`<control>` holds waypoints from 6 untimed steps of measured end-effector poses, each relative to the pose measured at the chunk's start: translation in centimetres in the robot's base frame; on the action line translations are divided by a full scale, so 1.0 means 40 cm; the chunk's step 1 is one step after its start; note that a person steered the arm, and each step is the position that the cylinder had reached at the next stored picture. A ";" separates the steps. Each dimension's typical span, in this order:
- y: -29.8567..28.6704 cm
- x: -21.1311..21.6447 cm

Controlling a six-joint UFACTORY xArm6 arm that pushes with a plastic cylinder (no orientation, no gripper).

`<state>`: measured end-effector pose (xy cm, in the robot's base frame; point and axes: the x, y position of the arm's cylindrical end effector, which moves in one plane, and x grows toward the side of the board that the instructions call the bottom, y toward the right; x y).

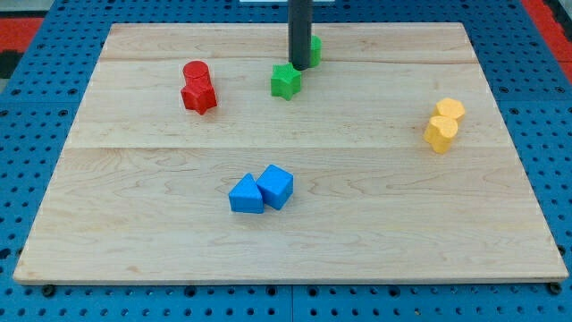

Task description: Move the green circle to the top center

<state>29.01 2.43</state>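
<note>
The green circle (315,49) sits near the view's top centre, mostly hidden behind my dark rod. My tip (298,67) rests on the board at the circle's left side, touching or nearly touching it. A green star (285,81) lies just below and left of the tip.
A red cylinder (196,72) and a red star (199,96) sit together at the view's left. A yellow hexagon (450,110) and a yellow heart-like block (440,134) are at the right. A blue triangle (246,194) and a blue cube (276,186) touch at the lower centre. The wooden board (134,224) lies on blue pegboard.
</note>
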 end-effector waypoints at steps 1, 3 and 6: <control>0.027 0.001; 0.041 -0.035; 0.118 -0.074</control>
<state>26.04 7.16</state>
